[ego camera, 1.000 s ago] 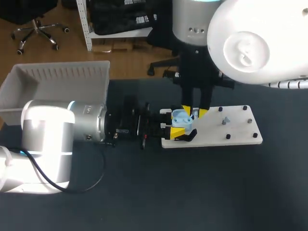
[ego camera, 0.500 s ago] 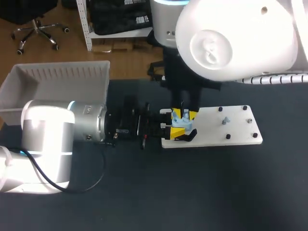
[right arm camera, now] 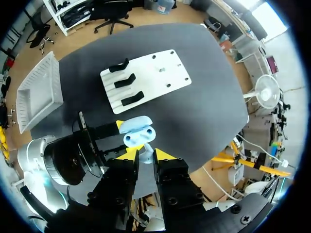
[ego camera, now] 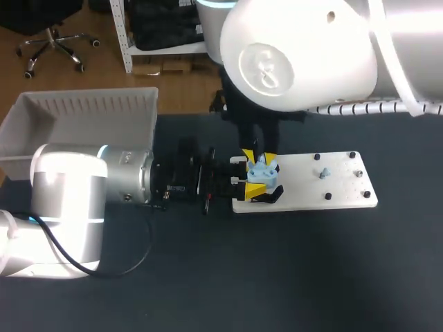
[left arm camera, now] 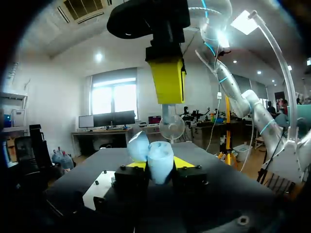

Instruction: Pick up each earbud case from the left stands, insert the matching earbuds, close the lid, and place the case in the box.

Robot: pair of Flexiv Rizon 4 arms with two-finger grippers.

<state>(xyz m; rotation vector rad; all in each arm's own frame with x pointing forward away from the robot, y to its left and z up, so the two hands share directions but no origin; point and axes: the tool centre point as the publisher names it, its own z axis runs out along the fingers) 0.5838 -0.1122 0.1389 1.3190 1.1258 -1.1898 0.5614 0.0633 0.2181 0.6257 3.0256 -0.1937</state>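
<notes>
Nearest, my left arm (ego camera: 76, 200) lies low across the dark table (ego camera: 291, 277), coming in from the left with its wrist level. The left gripper (left arm camera: 156, 166) is closed on a pale blue earbud case (left arm camera: 155, 153), one yellow tip pressed to each side, and holds it just above the near left corner of a white board (ego camera: 342, 190). The lid of the case stands open, and the two hollows inside face upward in the right wrist view. Directly over the case hangs the right gripper (right arm camera: 146, 154), pointing straight down, its fingers drawn narrow around a small pale earbud (right arm camera: 145, 157) pinched between the yellow tips. The earbud is close above the open case but not inside it. Past the case, the board carries three black stands (right arm camera: 127, 90) in a row at its left end, all bare. Farther right on the board, among small black pegs, another pale blue earbud (ego camera: 324, 173) sits. At the far left corner of the table stands a light grey box (ego camera: 41, 111), well apart from both grippers.
</notes>
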